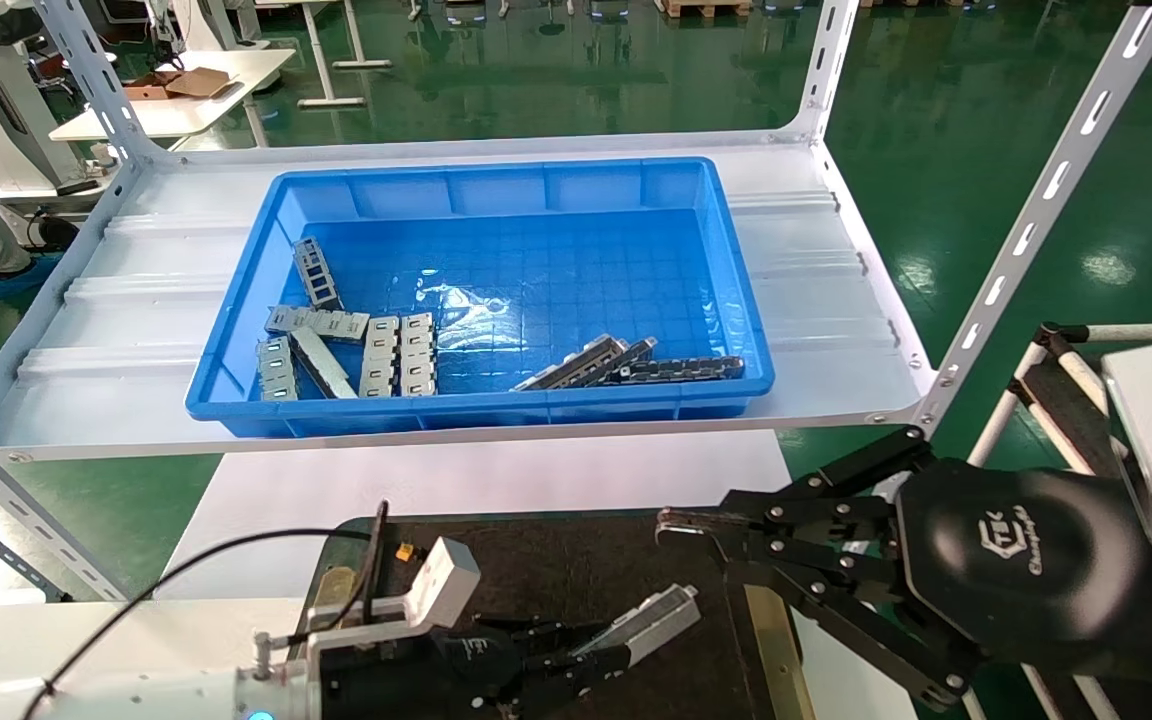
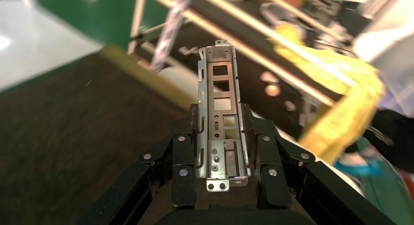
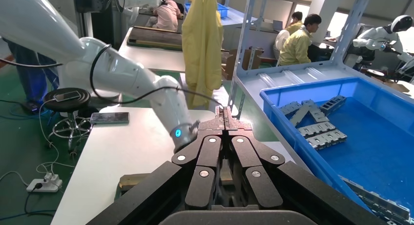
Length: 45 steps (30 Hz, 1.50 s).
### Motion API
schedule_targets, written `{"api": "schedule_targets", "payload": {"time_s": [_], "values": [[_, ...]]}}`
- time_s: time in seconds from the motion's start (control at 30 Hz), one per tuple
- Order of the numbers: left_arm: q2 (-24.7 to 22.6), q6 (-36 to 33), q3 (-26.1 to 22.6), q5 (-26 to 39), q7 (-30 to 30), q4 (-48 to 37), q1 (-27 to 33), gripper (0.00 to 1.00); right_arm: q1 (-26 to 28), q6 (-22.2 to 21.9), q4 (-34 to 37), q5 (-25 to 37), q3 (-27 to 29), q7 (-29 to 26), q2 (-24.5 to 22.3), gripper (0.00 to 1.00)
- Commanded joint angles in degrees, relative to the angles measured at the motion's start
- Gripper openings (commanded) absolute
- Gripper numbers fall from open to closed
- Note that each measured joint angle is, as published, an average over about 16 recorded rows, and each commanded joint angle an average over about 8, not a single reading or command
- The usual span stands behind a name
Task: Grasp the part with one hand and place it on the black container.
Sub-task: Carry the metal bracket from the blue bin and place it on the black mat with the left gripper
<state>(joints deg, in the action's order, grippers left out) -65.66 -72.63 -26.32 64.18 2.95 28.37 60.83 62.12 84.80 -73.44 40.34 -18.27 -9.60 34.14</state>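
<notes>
The part (image 2: 220,112) sits pinched lengthwise in the left gripper (image 1: 576,655), its long axis running out past the fingertips, held well above the black container (image 1: 576,560). Setting it down still needs a clear move down. The right gripper (image 1: 681,527), fingers pressed together, hovers alongside.

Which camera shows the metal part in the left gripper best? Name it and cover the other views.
The left wrist view: the part fills the centre, cut-out windows facing the camera, clamped in the left gripper. The head view shows only its pale end sticking out above the black container. The right wrist view does not show it.
</notes>
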Motion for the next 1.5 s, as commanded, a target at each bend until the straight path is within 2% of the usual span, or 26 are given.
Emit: {"api": "schedule_targets", "payload": {"time_s": [0.03, 0.37, 0.6, 1.03, 1.5], "values": [[-0.68, 3.6, 0.11, 0.16, 1.15, 1.13, -2.11, 0.0, 0.0, 0.0, 0.0, 0.0, 0.0, 0.0, 0.0, 0.0], [-4.46, 26.65, 0.23, 3.15, 10.61, 10.96, -10.36, 0.0, 0.01, -0.01, 0.0, -0.02, -0.02, 0.01, -0.01, 0.0], [-7.07, 38.97, -1.28, 6.46, 18.28, 17.07, -13.86, 0.0, 0.01, -0.02, 0.0, -0.03, -0.04, 0.02, -0.02, 0.0], [-11.54, 53.97, -6.25, 11.09, 28.25, 19.33, -15.61, 0.0, 0.02, -0.03, 0.0, -0.04, -0.07, 0.03, -0.03, 0.0], [-12.43, 68.64, -18.34, 8.21, 36.23, 18.26, -13.17, 0.0, 0.02, -0.04, 0.0, -0.06, -0.09, 0.05, -0.04, 0.0]]}}
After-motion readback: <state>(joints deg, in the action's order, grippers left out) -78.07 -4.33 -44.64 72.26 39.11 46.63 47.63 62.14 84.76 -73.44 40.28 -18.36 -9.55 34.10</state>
